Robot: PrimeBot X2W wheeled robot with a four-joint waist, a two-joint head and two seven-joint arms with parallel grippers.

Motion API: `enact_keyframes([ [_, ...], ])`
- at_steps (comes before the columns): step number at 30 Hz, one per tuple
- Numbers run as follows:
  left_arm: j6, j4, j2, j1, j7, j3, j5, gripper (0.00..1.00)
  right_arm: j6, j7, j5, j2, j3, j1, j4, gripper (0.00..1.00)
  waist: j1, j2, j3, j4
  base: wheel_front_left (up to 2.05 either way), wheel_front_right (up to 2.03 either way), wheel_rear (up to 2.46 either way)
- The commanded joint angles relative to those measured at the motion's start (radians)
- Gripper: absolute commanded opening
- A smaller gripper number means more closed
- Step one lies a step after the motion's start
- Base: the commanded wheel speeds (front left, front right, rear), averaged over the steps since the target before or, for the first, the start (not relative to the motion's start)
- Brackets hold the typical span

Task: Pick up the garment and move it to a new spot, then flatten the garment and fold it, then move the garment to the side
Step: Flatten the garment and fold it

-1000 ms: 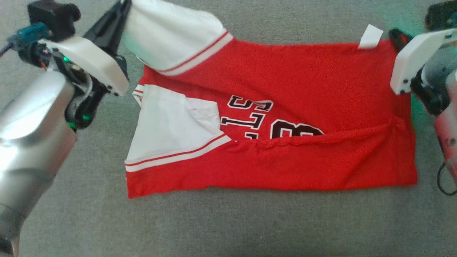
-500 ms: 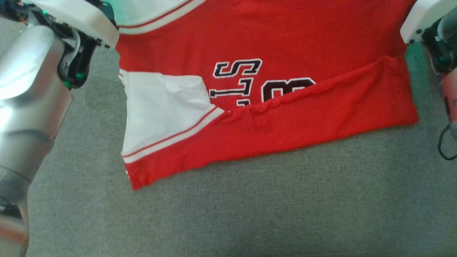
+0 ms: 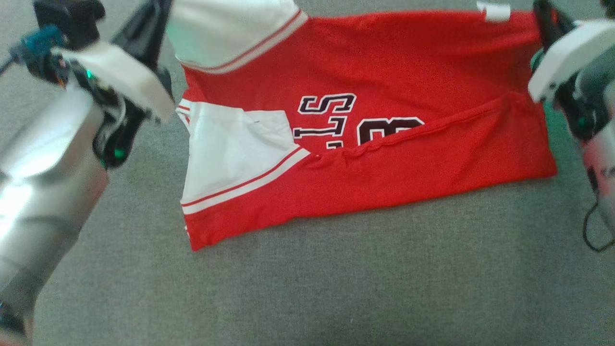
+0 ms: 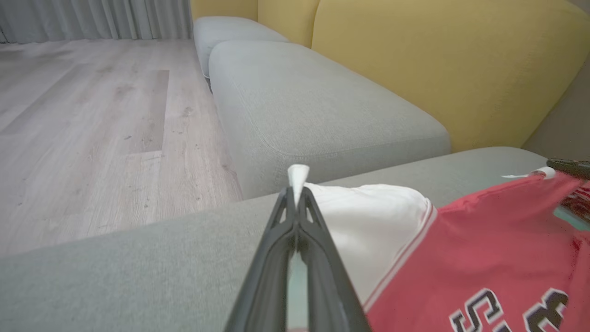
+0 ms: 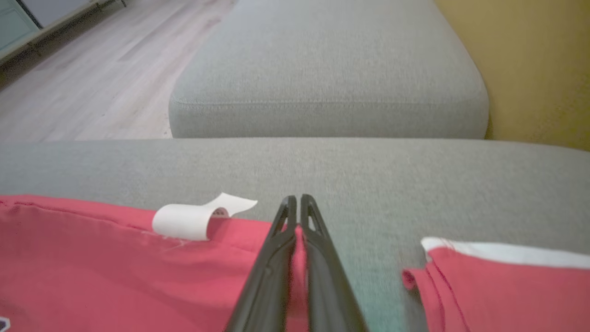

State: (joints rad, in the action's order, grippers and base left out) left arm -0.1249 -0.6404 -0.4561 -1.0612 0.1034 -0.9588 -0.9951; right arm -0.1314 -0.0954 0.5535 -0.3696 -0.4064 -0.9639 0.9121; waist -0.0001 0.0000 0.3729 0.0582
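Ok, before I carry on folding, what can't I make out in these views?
Head view: lettering half covered by the red folded-up hem.
Head view: white sleeve runs off the top edge.
Right wrist view: how much of the garment the right gripper pinches is hidden by its fingers.
Right wrist view: print on the curled white label is too small.

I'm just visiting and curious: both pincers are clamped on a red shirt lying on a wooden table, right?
Not a table: the red shirt lies on a grey sofa cushion, as the left wrist view shows. The left pincer and right pincer are both clamped on it.
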Motion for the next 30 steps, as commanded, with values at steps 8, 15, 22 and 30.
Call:
enact_keyframes([
  [8, -0.006, 0.242, -0.187, 0.094, -0.125, -0.055, -0.123, 0.00, 0.001, -0.121, 0.135, -0.098, -0.109, 0.116, -0.100, 0.00, 0.0001, 0.0000, -0.084, 0.012, 0.00, 0.00, 0.00],
  [15, -0.006, 0.407, -0.316, 0.189, -0.260, -0.111, -0.239, 0.00, 0.001, -0.231, 0.219, -0.183, -0.192, 0.190, -0.161, 0.00, 0.0001, 0.0000, -0.140, 0.009, 0.00, 0.00, 0.00],
  [22, -0.006, 0.516, -0.388, 0.226, -0.366, -0.155, -0.295, 0.00, 0.001, -0.337, 0.294, -0.257, -0.274, 0.243, -0.238, 0.00, 0.0001, 0.0000, -0.167, 0.005, 0.00, 0.00, 0.00],
  [30, 0.001, 0.565, -0.400, 0.255, -0.439, -0.192, -0.326, 0.00, 0.001, -0.400, 0.345, -0.302, -0.319, 0.274, -0.274, 0.00, 0.0001, 0.0000, -0.166, -0.004, 0.00, 0.00, 0.00],
])
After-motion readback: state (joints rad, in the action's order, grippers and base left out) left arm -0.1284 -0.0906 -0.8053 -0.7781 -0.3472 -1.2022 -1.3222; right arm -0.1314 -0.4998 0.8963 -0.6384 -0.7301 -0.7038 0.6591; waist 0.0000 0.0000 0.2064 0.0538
